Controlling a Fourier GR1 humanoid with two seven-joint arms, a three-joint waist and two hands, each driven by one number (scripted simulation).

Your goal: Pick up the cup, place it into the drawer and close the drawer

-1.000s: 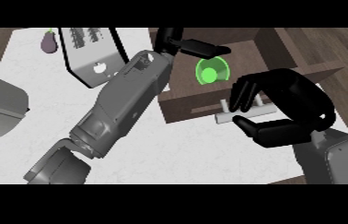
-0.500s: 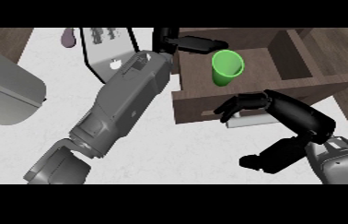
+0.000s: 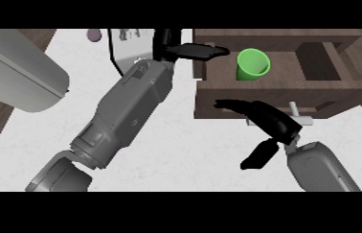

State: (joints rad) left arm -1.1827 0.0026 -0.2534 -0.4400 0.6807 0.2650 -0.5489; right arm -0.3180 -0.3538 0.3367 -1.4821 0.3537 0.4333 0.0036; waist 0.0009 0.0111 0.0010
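We are finding the task about two-thirds complete. The green cup (image 3: pixel 252 65) is standing upright inside the open wooden drawer (image 3: pixel 283 90), close to its left wall, so the pick-up and the placing appear done. What is left, in our judgement, is the closing: the drawer is still standing pulled out over the white desk (image 3: pixel 184 145), its pale handle (image 3: pixel 295 116) projecting from the front panel.

We are observing the left robot hand (image 3: pixel 189 50) at the drawer's left rim, fingers stretched out straight toward the cup with a clear gap between fingertips and cup; it is holding nothing. The right robot hand (image 3: pixel 265 122) is lying against the drawer front just left of the handle, fingers extended and thumb hanging spread below, gripping nothing. Whether it is actually touching the panel we cannot tell.

Against the frame half a second earlier, we are noting that the left robot hand was then right at the cup and is now drawn clear of it, the cup is now standing free, and the right robot hand has moved left along the drawer front to the panel beside the handle. A grey appliance (image 3: pixel 28 78) is sitting at the left edge, uninvolved.
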